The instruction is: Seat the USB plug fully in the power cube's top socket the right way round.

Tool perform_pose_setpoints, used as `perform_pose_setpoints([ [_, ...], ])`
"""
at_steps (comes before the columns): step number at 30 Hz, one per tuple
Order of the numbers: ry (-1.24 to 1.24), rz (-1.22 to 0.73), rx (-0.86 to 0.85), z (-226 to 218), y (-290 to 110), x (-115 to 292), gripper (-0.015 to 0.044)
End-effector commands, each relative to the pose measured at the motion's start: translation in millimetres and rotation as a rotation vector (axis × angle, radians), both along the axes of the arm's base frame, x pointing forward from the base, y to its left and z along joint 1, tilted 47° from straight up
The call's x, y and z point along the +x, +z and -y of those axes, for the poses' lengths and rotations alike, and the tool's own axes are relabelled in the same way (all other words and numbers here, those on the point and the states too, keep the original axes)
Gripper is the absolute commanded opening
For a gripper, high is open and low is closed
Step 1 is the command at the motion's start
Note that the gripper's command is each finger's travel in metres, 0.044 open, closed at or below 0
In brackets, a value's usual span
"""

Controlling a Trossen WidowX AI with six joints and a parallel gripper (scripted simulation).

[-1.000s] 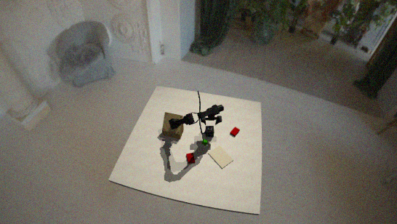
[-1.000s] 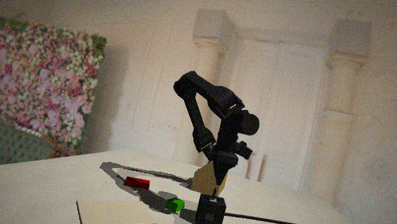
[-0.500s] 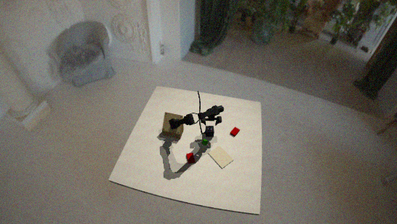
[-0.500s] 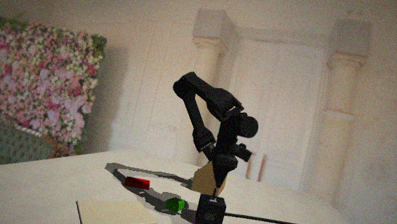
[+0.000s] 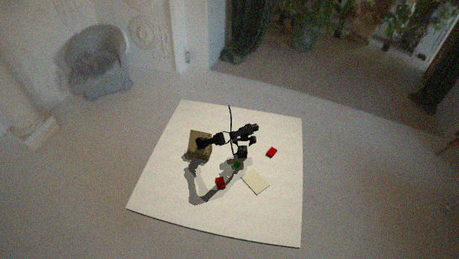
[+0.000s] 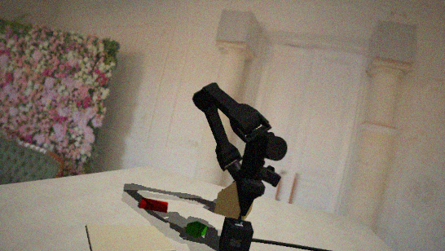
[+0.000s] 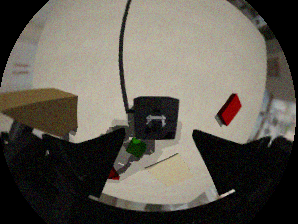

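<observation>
- Top view: a pale square table top [image 5: 261, 210] lies on a grey floor, with white walls at the rear left and dark foliage along the rear right. The arm [image 5: 218, 139] reaches from a tan base block [image 5: 198, 145] toward the black power cube [image 5: 242, 151], whose cable [image 5: 229, 122] runs off to the table's far edge. Two red blocks [image 5: 271, 152], a green block [image 5: 237, 165] and a cream card [image 5: 255, 181] lie around the cube. The USB plug is too small to resolve here.
- Exterior view: a pale panelled wall and a flowered screen at left form the backdrop. The gripper [image 6: 245, 212] points down just above the power cube [image 6: 235, 234]; the cube's lower part is cut off by the frame edge, and the plug cannot be made out.
- Wrist view: the power cube [image 7: 156, 119] sits centred between the two dark fingers, which stand wide apart with nothing between them. A pale mark on the cube's top shows at the socket; the USB plug's [image 7: 154, 120] orientation is unreadable. The green block [image 7: 136, 147] is just beside the cube.
</observation>
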State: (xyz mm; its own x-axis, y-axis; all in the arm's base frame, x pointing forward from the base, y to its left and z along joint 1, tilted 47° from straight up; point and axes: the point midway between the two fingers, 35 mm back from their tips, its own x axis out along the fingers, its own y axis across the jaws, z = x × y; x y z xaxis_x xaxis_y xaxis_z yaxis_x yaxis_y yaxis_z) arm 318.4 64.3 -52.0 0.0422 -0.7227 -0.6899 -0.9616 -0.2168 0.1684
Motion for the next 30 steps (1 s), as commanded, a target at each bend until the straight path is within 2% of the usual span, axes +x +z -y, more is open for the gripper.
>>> perform_pose_setpoints([
  [1,0.003,-0.009,-0.007,5.1,-4.1,-2.0,0.044],
  [11,0.003,-0.009,-0.007,7.3,-6.1,-1.9,0.044],
  [27,-0.001,-0.003,-0.002,5.7,-4.9,-0.6,0.002],
  [28,-0.001,-0.003,-0.002,5.7,-4.9,-0.6,0.0],
  [30,-0.001,-0.003,-0.002,5.7,-4.9,-0.6,0.0],
])
